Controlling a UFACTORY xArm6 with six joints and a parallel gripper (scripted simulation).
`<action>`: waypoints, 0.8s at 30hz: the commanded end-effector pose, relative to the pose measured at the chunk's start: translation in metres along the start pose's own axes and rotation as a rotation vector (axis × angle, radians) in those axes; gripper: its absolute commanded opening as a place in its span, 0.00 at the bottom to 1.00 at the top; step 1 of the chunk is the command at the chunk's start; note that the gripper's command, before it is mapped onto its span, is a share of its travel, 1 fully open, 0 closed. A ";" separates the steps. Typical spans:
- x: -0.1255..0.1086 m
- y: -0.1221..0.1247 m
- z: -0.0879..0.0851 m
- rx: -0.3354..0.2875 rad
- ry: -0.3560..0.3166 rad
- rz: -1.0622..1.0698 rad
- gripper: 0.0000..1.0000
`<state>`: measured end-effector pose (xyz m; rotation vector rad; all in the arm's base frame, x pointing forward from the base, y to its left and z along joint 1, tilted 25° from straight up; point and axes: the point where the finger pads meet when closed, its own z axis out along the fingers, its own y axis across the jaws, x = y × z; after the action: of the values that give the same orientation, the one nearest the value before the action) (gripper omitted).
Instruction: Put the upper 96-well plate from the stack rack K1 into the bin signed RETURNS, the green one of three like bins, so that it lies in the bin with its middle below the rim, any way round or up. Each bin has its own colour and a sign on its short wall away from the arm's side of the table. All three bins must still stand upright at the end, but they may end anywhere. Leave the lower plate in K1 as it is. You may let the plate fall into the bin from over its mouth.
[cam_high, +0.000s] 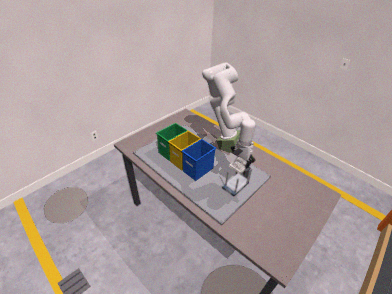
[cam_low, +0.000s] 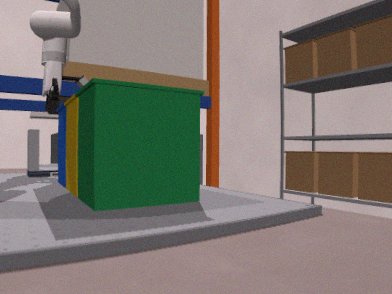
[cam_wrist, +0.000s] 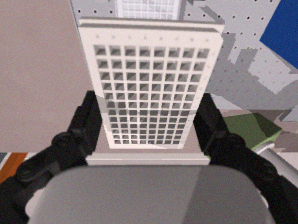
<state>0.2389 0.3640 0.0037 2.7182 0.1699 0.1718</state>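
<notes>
Wrist view: white, rigid plastic 96-well plate (cam_wrist: 148, 95) clamped across its width between the two black fingers of the dark gripper (cam_wrist: 148, 131), pads pressing on the long side walls near the end closest to the camera. Held above the grey perforated mat (cam_wrist: 240, 60); a second white gridded plate (cam_wrist: 148, 7) just visible beyond the far end, probably the lower one left in stack rack K1 (cam_high: 235, 186).

Top view: gripper (cam_high: 242, 162) and plate just above the small post rack, near the blue open-topped bin (cam_high: 198, 159); yellow bin (cam_high: 181, 146) next, green open-topped bin (cam_high: 168, 139) farthest along the row, well apart from the plate.

Handling, as a judgement: likely light and stiff, no sag expected; smooth plastic walls probably slippery, so a firm squeeze on the flat skirt, not the well grid, seems safest. Grip toward one end leaves the far end overhanging, liable to tilt under quick swings. Likely sturdy enough to survive a drop from over the bin's mouth.
</notes>
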 end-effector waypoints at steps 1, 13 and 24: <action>0.001 -0.001 -0.007 0.004 0.002 0.001 0.00; 0.001 -0.001 -0.024 0.004 0.002 0.001 0.00; 0.001 -0.001 -0.039 0.004 0.002 0.001 0.00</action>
<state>0.2340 0.3767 0.0339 2.7173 0.1697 0.1711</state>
